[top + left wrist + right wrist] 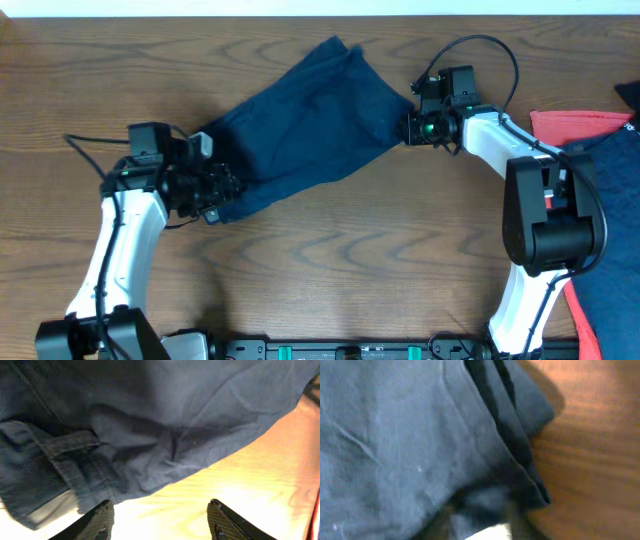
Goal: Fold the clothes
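Observation:
The dark navy shorts (310,120) lie spread diagonally across the wooden table, from lower left to upper right. My left gripper (215,192) is at their lower-left end. In the left wrist view it (160,510) is open and empty, with bare wood between its fingers and the shorts' hem and waistband (75,460) just beyond the tips. My right gripper (412,126) is at the shorts' right edge. In the right wrist view the folded cloth (420,435) covers the left and middle of the frame and bunches over the jaws (485,520), which are still part open and closing.
A red cloth (572,124) and a blue garment (612,170) lie at the table's right edge by the right arm's base. More blue fabric (605,310) hangs at the lower right. The table's far edge runs along the top.

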